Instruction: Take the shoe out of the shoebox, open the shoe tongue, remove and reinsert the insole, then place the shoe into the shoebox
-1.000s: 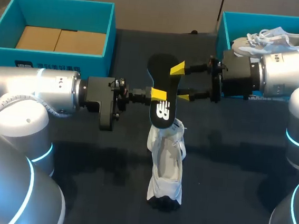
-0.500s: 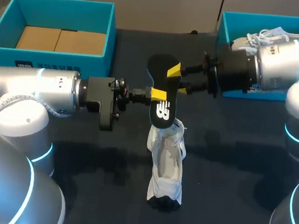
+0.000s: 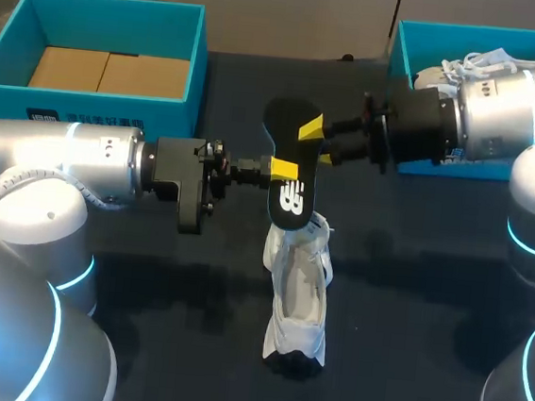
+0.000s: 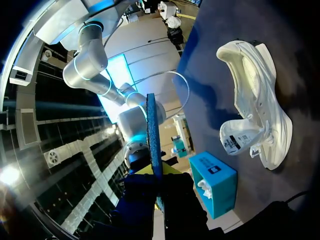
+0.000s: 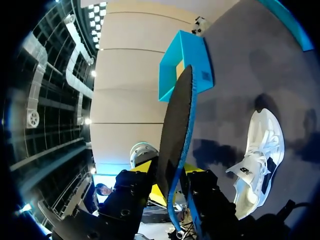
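Closing now, right pincer (image 3: 317,143) joins left pincer (image 3: 285,169) pinching the insole (image 3: 291,201) — above dark table (image 3: 412,271).

Silver arms (image 3: 63,157), cyan light rings (image 3: 78,275), black wrists (image 3: 179,181), yellow-tipped pincers (image 3: 285,170).

Insole (image 3: 284,126) above shoe (image 3: 298,298); shoebox (image 3: 473,33) behind, right.

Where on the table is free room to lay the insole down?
Bare table lies right of the white shoe and left of it. A strip runs between the left box and right box. Crowded: the middle, where left hand grips the insole and right hand closes around it.
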You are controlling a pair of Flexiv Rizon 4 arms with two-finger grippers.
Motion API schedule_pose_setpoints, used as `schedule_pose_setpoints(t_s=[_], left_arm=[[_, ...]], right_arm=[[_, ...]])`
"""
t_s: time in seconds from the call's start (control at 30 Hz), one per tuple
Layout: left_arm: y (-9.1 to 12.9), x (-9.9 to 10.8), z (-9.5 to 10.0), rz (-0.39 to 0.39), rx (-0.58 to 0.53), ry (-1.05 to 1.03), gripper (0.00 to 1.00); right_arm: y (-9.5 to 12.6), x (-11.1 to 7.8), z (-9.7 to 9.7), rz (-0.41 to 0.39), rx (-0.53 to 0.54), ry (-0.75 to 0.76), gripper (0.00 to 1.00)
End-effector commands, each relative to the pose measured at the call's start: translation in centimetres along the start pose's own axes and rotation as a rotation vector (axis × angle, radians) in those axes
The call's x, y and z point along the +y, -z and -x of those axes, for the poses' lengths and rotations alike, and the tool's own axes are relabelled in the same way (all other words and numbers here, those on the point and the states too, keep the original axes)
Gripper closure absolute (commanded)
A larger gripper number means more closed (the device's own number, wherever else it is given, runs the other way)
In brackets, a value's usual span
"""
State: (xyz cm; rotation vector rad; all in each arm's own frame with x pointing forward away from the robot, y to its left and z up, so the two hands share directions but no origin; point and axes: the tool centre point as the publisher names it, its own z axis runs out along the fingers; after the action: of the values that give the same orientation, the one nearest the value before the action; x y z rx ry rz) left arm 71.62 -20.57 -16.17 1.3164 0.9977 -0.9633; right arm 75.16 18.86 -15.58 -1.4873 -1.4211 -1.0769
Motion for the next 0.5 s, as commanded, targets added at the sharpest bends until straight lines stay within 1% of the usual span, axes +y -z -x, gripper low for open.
schedule_pose_setpoints(t_s=[0.03,0.3,0.5], left_arm=[[-0.14,-0.06,-0.07,0.003,-0.001,-0.002,1.00],[-0.14,-0.06,-0.07,0.003,-0.001,-0.002,1.00],[-0.14,-0.06,-0.07,0.003,-0.001,-0.002,1.00]], right_arm=[[-0.13,0.09,-0.40,0.002,-0.007,0.003,0.69],[0.22,-0.14,-1.06,0.011,0.004,0.023,0.68],[-0.13,-0.09,-0.95,-0.001,0.012,0.023,0.72]])
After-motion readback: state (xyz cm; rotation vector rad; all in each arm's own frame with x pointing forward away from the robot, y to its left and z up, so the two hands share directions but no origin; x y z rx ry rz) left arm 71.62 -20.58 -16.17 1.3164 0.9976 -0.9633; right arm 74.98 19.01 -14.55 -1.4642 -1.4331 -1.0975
